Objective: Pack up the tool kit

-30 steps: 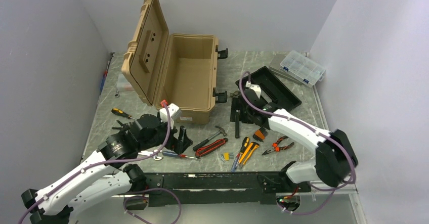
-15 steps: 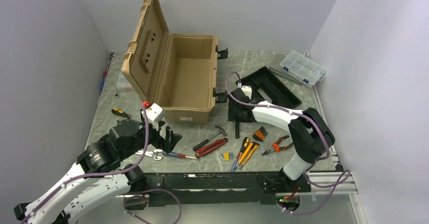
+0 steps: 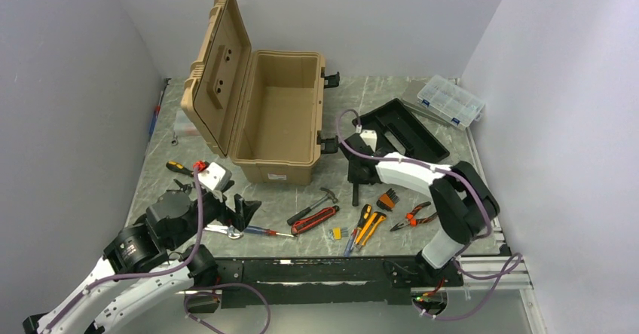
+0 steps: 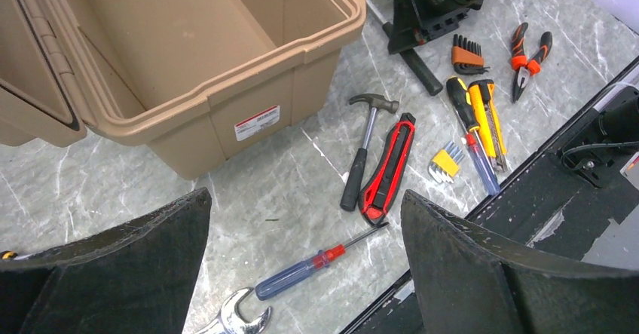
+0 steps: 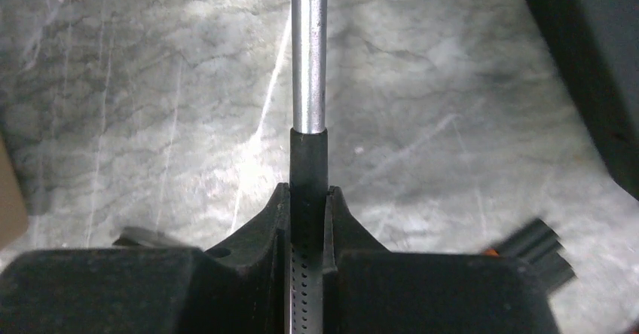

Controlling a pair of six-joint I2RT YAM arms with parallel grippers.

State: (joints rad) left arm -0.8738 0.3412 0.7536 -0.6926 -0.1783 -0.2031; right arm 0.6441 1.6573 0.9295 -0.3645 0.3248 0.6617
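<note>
The tan tool kit box (image 3: 279, 123) (image 4: 188, 62) stands open and empty at the back left, lid up. Its black insert tray (image 3: 403, 130) lies to the right on the table. My right gripper (image 3: 354, 170) (image 5: 307, 191) is down at the table, shut on the black handle of a steel-shafted tool (image 5: 307, 160) (image 4: 418, 66). My left gripper (image 3: 245, 209) (image 4: 305, 198) hangs open and empty over a blue-handled screwdriver (image 4: 301, 270) and a wrench (image 4: 233, 319). A hammer (image 4: 365, 149) and a red utility knife (image 4: 388, 168) lie in front of the box.
Pliers (image 3: 413, 217), a hex key set (image 3: 387, 198), a yellow knife (image 3: 371, 228) and small bits lie near the front edge. A yellow-black screwdriver (image 3: 181, 168) lies at the left. The clear organiser case (image 3: 450, 100) sits at the back right.
My right gripper has closed on the tool's black handle. My left arm has drawn back toward the near left, away from the box.
</note>
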